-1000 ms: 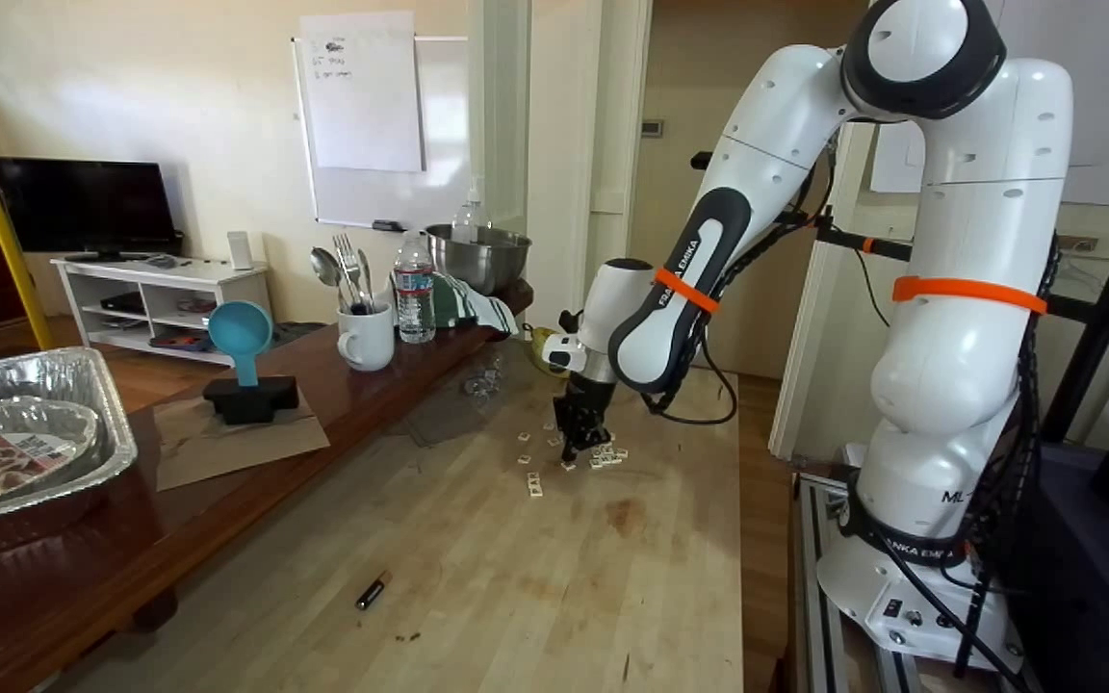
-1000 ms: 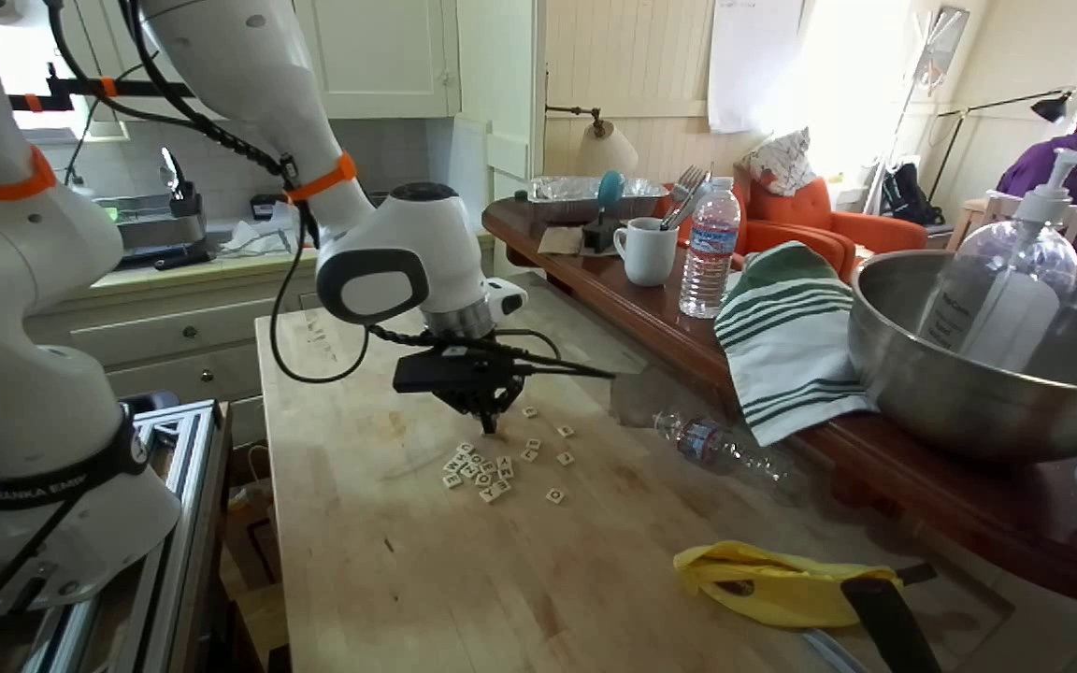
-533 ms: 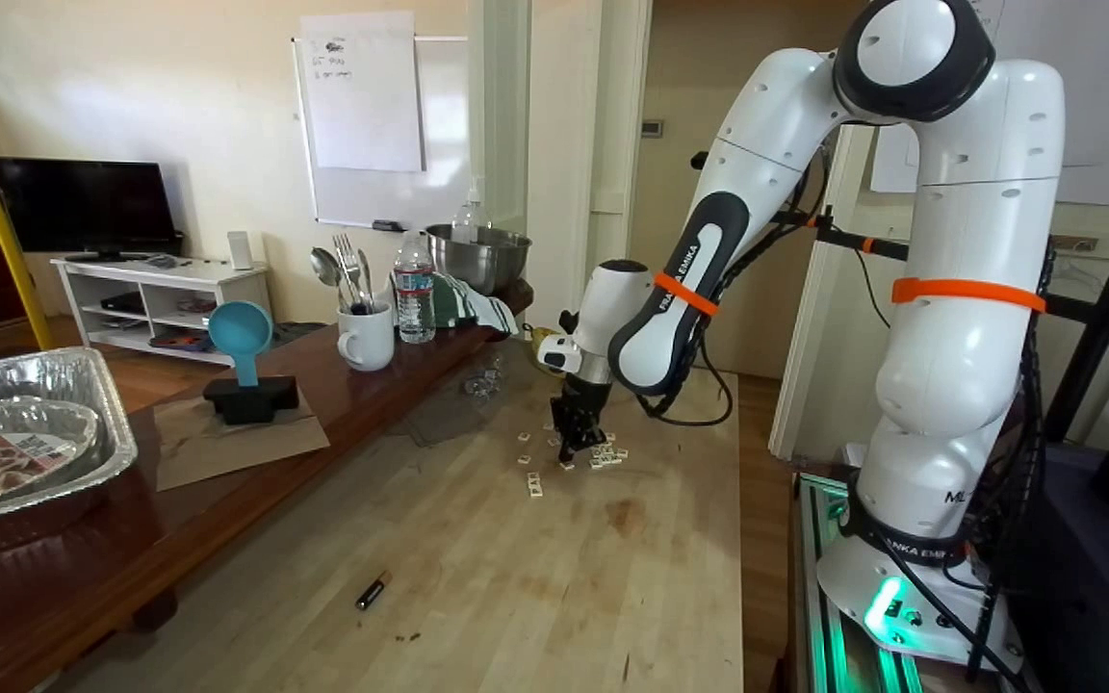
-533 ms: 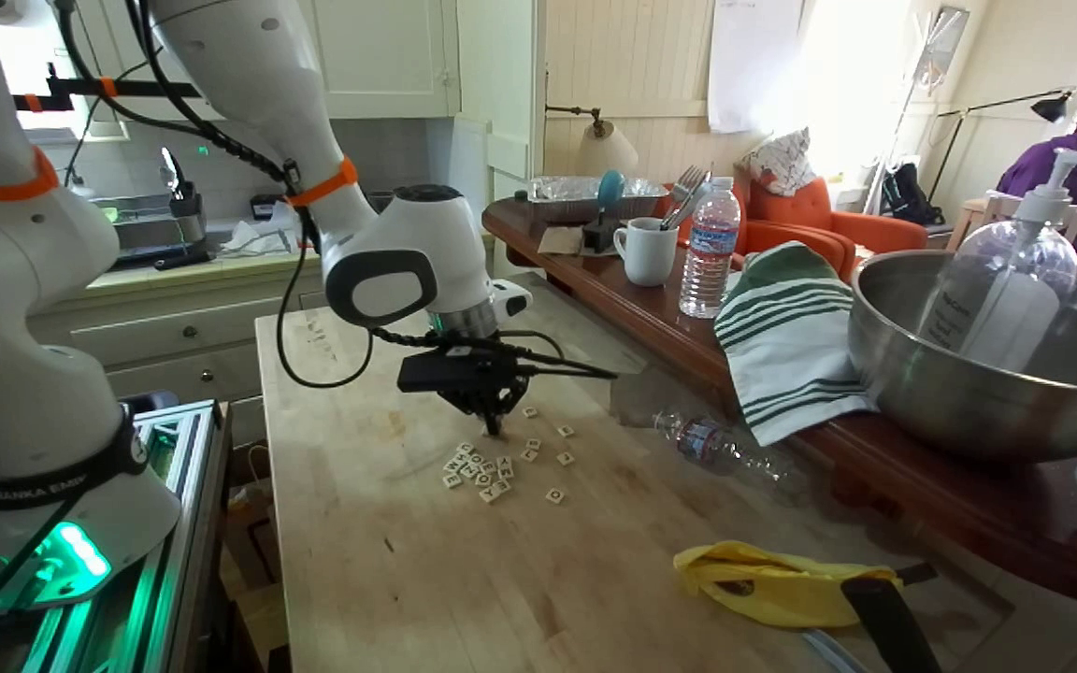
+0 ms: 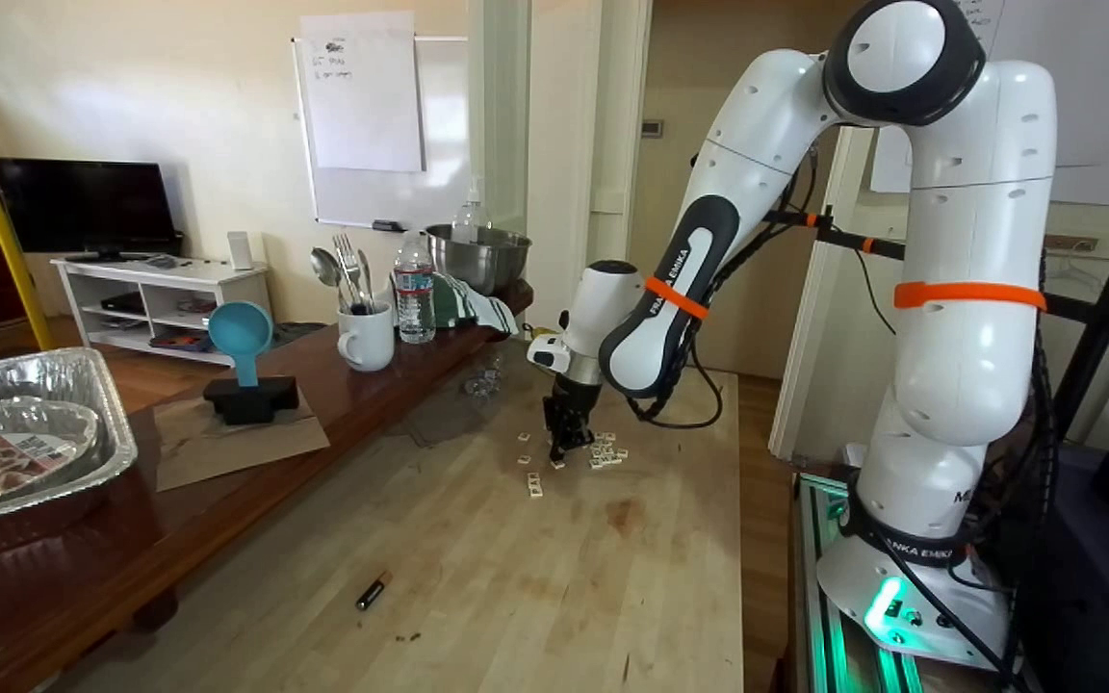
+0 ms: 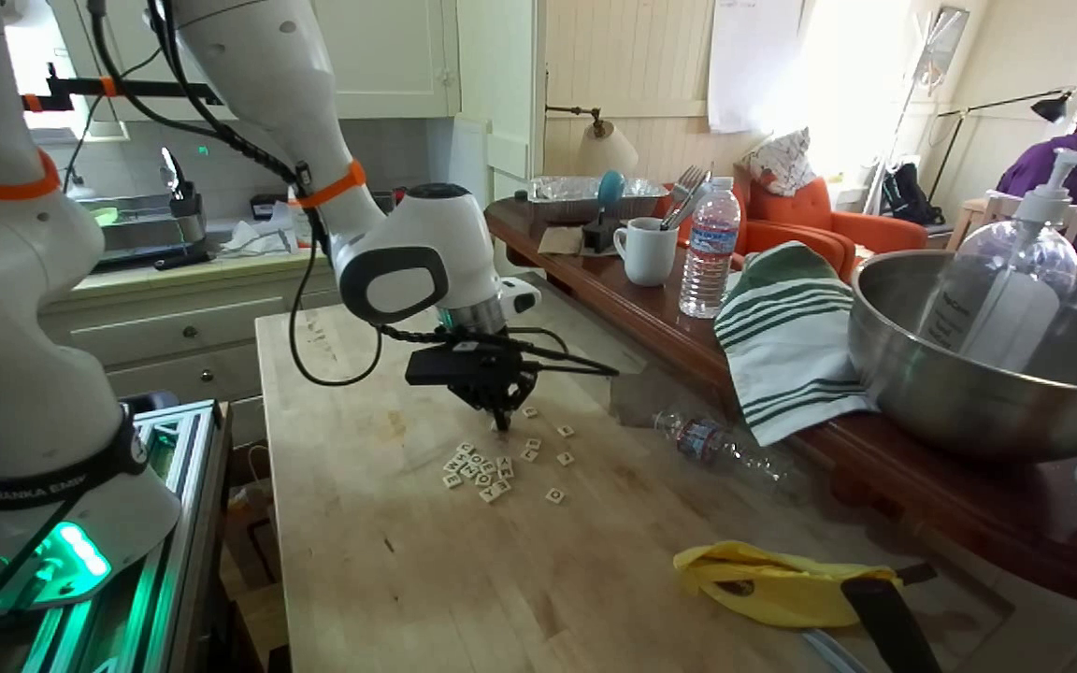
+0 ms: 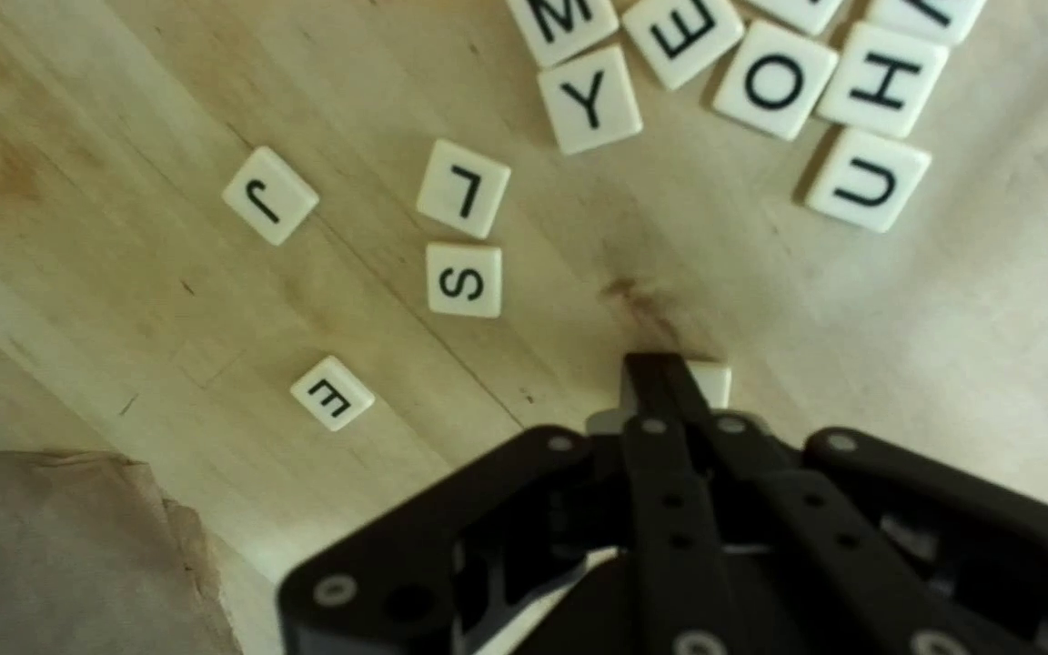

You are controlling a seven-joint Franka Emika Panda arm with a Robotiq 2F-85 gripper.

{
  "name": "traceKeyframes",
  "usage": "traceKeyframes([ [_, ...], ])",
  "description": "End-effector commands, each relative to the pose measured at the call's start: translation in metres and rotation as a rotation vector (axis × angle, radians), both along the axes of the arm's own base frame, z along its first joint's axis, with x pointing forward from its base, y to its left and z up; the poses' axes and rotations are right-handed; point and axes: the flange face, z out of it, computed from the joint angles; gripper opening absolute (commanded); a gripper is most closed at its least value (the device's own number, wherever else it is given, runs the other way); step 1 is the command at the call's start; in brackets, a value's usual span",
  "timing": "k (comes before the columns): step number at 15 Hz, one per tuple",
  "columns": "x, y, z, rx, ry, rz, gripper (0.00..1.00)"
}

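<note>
One black gripper (image 7: 654, 367), fingertips together, nothing visible between them. One letter tile (image 7: 711, 384), on the wooden table (image 6: 426, 579) right at the fingertips and partly hidden by them; contact, I cannot tell. Near: tile S (image 7: 464, 280), tile L (image 7: 464, 189), one cluster of lettered tiles (image 7: 774, 82). Well apart: one battery (image 5: 373, 591). Farther, on the dark counter (image 5: 348, 399): one white mug (image 5: 365, 339) with cutlery (image 5: 347, 260), one steel bowl (image 6: 997, 411).

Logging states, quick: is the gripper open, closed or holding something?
Gripper: closed, nothing seen in its grasp; a tile lies partly hidden behind it, contact unclear.
</note>
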Motion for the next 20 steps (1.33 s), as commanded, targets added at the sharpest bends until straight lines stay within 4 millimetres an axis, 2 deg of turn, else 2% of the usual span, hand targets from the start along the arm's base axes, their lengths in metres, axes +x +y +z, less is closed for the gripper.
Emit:
traceKeyframes([
  [1,0.010,0.010,-0.013,0.019,0.022,-0.069,0.00],
  [11,0.021,0.021,-0.015,0.064,0.011,-0.220,0.00],
  [20,0.023,0.027,-0.016,0.086,0.016,-0.278,0.00],
])
